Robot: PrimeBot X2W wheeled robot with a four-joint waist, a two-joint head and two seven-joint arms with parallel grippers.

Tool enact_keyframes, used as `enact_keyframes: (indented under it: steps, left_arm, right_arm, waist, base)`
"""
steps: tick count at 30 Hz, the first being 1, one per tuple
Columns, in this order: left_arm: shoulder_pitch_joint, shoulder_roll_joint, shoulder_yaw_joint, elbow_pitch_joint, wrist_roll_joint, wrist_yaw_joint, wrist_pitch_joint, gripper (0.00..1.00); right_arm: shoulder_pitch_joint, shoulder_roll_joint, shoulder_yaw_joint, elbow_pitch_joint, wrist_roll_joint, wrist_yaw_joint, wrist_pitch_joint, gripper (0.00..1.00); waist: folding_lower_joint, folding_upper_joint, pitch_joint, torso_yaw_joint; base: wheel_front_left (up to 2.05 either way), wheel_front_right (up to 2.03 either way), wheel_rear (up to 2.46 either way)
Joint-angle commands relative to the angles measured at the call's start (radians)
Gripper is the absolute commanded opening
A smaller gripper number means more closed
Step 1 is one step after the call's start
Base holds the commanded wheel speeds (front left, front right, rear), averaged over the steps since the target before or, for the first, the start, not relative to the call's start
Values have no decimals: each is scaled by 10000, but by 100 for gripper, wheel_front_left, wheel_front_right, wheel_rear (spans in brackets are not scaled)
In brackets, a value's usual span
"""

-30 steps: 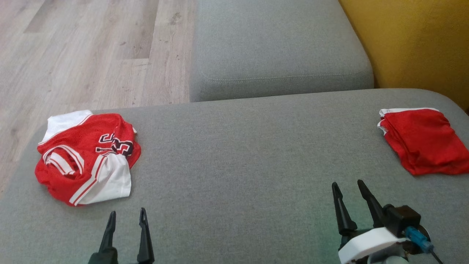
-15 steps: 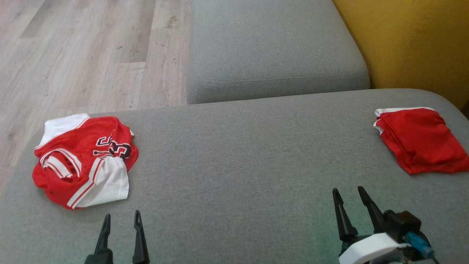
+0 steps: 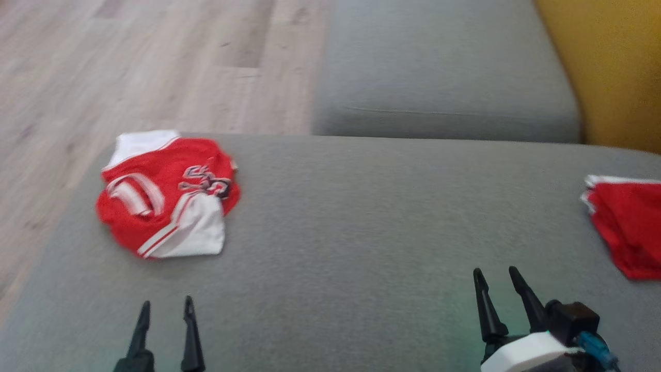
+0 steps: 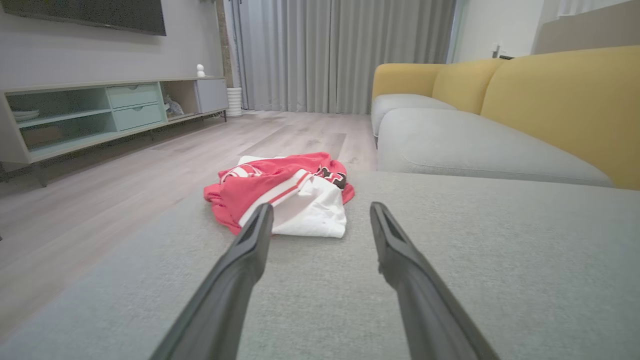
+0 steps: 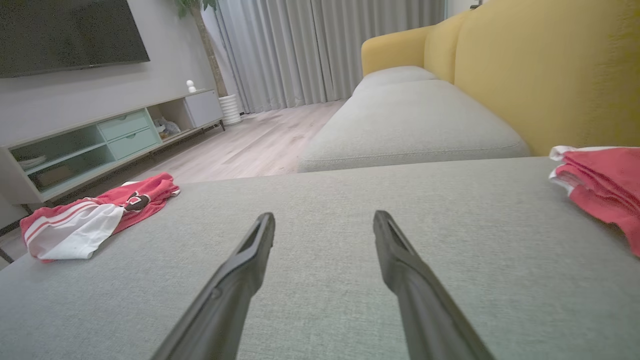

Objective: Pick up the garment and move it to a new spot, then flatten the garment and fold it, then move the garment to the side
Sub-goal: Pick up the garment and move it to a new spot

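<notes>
A crumpled red and white jersey [image 3: 168,199] with black numbers lies near the left end of the grey cushion [image 3: 361,227]; it also shows ahead in the left wrist view [image 4: 282,192] and at the far left of the right wrist view [image 5: 95,217]. My left gripper [image 3: 166,309] stands open at the bottom left, short of the jersey and empty [image 4: 320,212]. At the lower right my right gripper [image 3: 496,274] is open over bare cushion, holding nothing [image 5: 324,220].
A folded red garment [image 3: 627,227] lies at the cushion's right edge [image 5: 600,185]. Behind is a second grey seat cushion [image 3: 444,77] and the yellow sofa back [image 3: 614,67]. Wooden floor [image 3: 129,67] lies beyond the left edge; a low TV cabinet [image 4: 100,112] stands across the room.
The head camera has swung left, so the whole scene shifts right in view. Both grippers stay open and low, and the garments lie as before.
</notes>
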Motion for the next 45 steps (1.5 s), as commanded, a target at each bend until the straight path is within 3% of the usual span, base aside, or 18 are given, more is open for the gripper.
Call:
enact_keyframes:
  steps: [1, 8, 14, 20, 27, 34, 37, 38, 45]
  left_arm:
    - [-321, 66, 478, -341, 121, -18, -51, 100]
    - [-244, 126, 819, -554, 182, -47, -51, 100]
    - [-418, 204, 1243, -757, 144, -96, -51, 100]
    - [-1121, 593, 1703, -1563, 224, -200, -51, 100]
    - [-3388, 1281, 2050, -1843, -101, -720, -51, 100]
    - [-7413, 2064, 1240, 1076, 19, -1523, 1380, 100]
    - [-9090, 2012, 951, 2952, -78, -1697, 2151, 100]
    - [-9090, 2012, 951, 2952, -78, -1697, 2151, 100]
    - [-11206, 1791, 892, 7241, -702, -1929, 4125, 100]
  right_arm:
    - [-268, -28, 246, -340, 106, -7, -137, 100]
    - [-371, -28, 385, -373, 256, -7, -137, 100]
    - [-451, -28, 396, -334, 134, -7, -137, 100]
    - [-564, -28, 361, -307, -516, -7, -137, 100]
    - [-1347, -275, -189, -525, -1886, -7, -137, 100]
    - [-2212, -1108, -439, -802, -2429, -7, -137, 100]
    - [-2391, -1452, -491, -958, -2567, -7, -137, 100]
    - [-2391, -1452, -491, -958, -2567, -7, -137, 100]
    - [-2533, -2071, -601, -1310, -2679, -7, -137, 100]
  waist:
    - [0, -1, 44, 694]
    - [0, -1, 223, 1897]
    - [0, -1, 520, 2544]
    - [0, -1, 1150, 2693]
    - [0, -1, 3073, 2594]
    - [0, -1, 4643, 2557]
    - [0, -1, 5093, 2537]
    - [0, -1, 5093, 2537]
    - [0, -1, 5807, 2242]
  base:
    - [0, 0, 0]
    - [0, 0, 0]
    - [0, 0, 0]
    - [0, 0, 0]
    - [0, 0, 0]
    - [0, 0, 0]
    - [0, 0, 0]
    - [0, 0, 0]
    - [0, 0, 0]
